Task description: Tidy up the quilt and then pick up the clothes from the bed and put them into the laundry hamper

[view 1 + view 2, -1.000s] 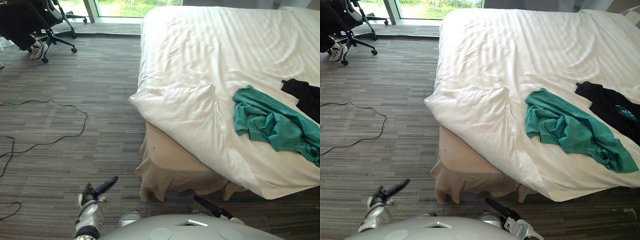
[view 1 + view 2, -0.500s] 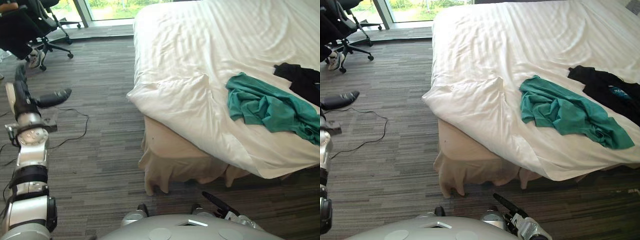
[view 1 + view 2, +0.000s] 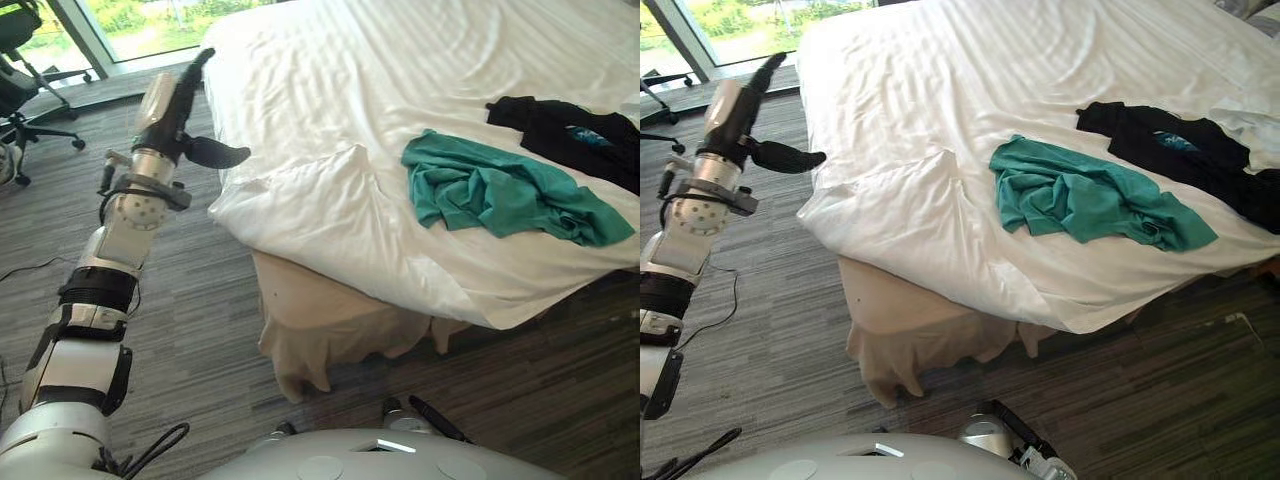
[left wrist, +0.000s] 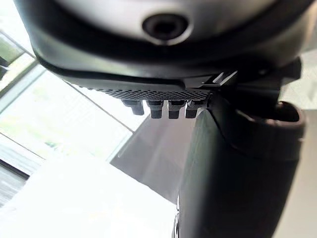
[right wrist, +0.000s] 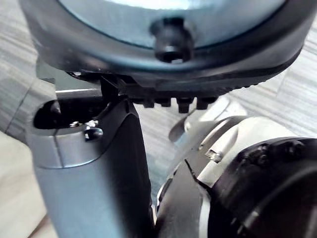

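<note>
Your left hand (image 3: 172, 108) has swung up from low over the carpet half a second ago to the bed's near-left side. The head camera has shifted too, so the bed sits differently in view without having moved. That hand is released: fingers straight and pointing up along the quilt's edge, thumb (image 3: 218, 153) stuck out toward the quilt (image 3: 380, 80), holding nothing. You cannot tell from these views whether it touches the cloth. The quilt, white and striped, covers the bed. Its near-left corner (image 3: 300, 195) is folded back on itself and rumpled, leaving the beige skirt (image 3: 320, 320) bare below. The clothes lie on the quilt's right part: a green top (image 3: 500, 190) crumpled near the foot edge and a black top (image 3: 565, 125) just beside it, farther up the bed. A white cloth (image 3: 1252, 122) lies against the black top at the far right. Your right hand (image 3: 432, 418) hangs low over the carpet (image 3: 180, 330) in front of the bed, fingers straight, empty. A chair (image 3: 20, 22) stands by the window (image 3: 130, 20).
</note>
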{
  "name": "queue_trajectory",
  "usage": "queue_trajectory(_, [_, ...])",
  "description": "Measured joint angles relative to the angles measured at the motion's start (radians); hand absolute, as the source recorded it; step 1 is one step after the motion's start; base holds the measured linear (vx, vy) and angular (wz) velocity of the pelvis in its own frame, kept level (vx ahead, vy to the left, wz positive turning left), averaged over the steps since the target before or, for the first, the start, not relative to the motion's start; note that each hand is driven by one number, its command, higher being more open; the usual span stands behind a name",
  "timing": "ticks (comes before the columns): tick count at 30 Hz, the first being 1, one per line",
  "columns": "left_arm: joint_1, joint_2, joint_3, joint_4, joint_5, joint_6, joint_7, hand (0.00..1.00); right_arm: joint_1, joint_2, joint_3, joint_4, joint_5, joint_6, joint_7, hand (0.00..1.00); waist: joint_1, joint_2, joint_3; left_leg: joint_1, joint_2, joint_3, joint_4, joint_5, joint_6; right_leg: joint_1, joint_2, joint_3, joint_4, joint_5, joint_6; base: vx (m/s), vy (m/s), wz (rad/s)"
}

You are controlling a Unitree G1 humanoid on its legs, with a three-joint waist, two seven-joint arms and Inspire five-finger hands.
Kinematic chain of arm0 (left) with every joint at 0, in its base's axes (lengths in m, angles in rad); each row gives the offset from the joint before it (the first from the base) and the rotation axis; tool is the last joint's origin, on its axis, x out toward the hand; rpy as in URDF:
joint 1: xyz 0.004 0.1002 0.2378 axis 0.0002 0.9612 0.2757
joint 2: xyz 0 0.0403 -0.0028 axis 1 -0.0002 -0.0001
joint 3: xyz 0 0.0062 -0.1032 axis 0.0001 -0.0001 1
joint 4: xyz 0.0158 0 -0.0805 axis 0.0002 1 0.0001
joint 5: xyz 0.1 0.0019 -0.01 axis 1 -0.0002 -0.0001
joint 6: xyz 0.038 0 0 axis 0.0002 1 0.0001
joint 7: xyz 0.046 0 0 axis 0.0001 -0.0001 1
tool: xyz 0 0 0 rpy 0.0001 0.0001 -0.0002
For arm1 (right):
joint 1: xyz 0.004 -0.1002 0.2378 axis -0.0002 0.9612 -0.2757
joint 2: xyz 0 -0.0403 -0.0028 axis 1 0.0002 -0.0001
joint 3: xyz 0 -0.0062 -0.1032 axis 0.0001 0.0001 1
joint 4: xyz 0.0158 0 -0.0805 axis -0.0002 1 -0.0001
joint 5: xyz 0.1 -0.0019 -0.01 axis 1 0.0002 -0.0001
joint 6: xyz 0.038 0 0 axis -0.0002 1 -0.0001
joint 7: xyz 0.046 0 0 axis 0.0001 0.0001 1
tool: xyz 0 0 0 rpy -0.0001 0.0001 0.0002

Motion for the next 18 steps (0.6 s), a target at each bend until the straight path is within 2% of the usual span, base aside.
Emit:
queue_trajectory(3, [-0.051,-0.027,-0.078,0.049,0.127,0.034,0.006,1.00,0.005,0.003,0.001,0.000,0.000,-0.016,0.000,1.00,-0.015,0.002,-0.001,0.008,-0.001,0.019,0.000,-0.001,-0.002,-0.003,0.000,0.004,0.000,0.002,-0.014,-0.01,-0.029,-0.20])
queue_trajectory(7, [-0.081,-0.060,-0.119,0.119,0.187,0.074,0.005,1.00,0.010,0.005,0.001,-0.004,0.000,-0.018,0.007,1.00,-0.028,0.002,-0.001,0.009,-0.003,0.044,0.000,-0.002,-0.003,-0.016,0.001,0.021,0.003,0.005,-0.018,-0.03,-0.030,-0.19])
queue_trajectory(9, [-0.081,-0.067,-0.160,0.182,0.205,0.117,-0.002,1.00,0.016,0.006,0.001,-0.006,0.001,-0.007,0.015,1.00,-0.046,0.004,-0.001,0.019,-0.003,0.063,0.000,-0.004,-0.005,-0.022,0.002,0.043,0.009,0.003,-0.021,-0.05,-0.048,-0.26])
queue_trajectory(13, [-0.081,-0.106,-0.163,0.256,0.243,0.159,-0.022,1.00,0.017,0.008,0.000,-0.012,-0.008,-0.003,0.015,1.00,-0.064,0.009,-0.002,0.020,-0.003,0.084,0.000,-0.006,-0.009,-0.041,0.004,0.064,0.025,-0.002,-0.030,-0.06,-0.040,-0.17])
queue_trajectory(18, [-0.080,-0.142,-0.172,0.292,0.243,0.199,-0.052,1.00,0.020,0.007,0.000,-0.030,-0.045,-0.004,0.007,1.00,-0.069,0.011,-0.001,0.017,-0.001,0.111,0.000,-0.009,-0.011,-0.075,0.010,0.099,0.053,-0.002,-0.030,-0.10,-0.040,-0.17])
